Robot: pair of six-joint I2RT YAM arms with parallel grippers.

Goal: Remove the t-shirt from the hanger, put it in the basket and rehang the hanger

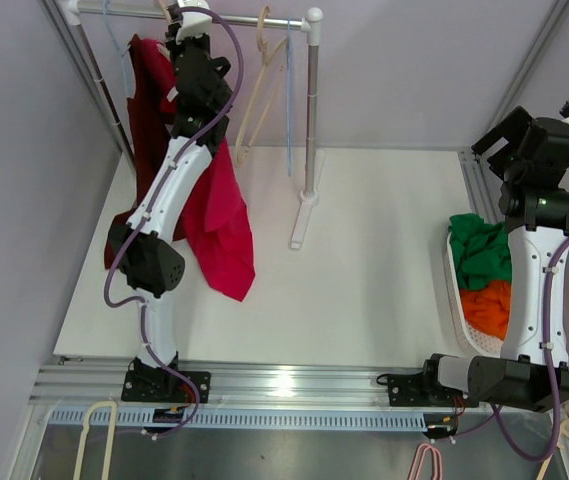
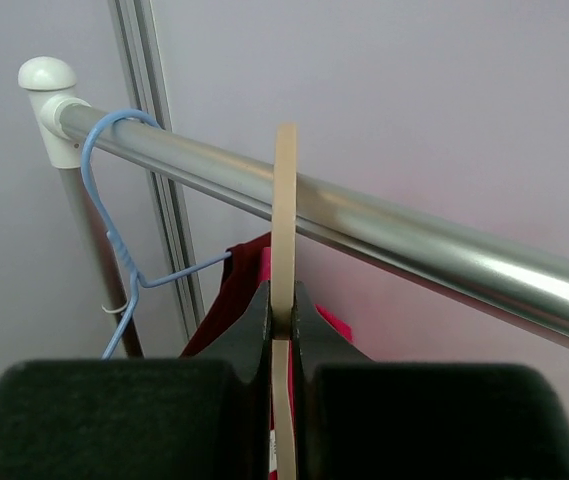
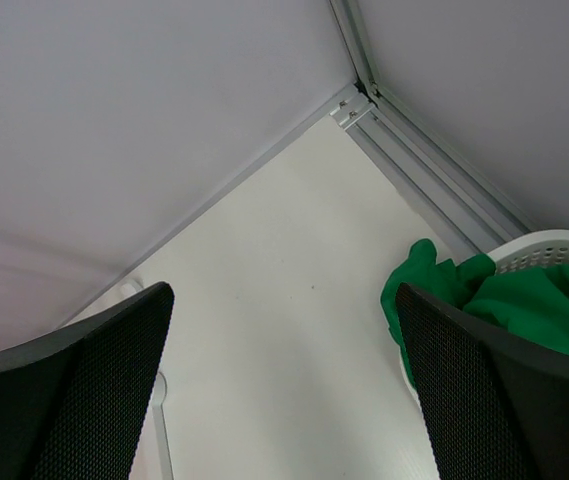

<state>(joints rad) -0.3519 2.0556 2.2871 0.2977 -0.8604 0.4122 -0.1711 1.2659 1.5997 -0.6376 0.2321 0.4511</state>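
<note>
Left gripper [image 2: 282,322]: jaws pinching beige hanger [image 2: 284,200] hook at rail [image 2: 414,245], likely to unhook it | red t-shirt [image 1: 226,230]: hanging upper left, on hanger | right gripper [image 3: 282,300]: jaws spread, holding nothing.

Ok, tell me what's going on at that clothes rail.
The left arm has its jaws shut on the cream hanger just below the rail; the red t-shirt hangs below it, not yet off. The right arm hovers with jaws open above the table, beside the basket of green and orange clothes.
</note>
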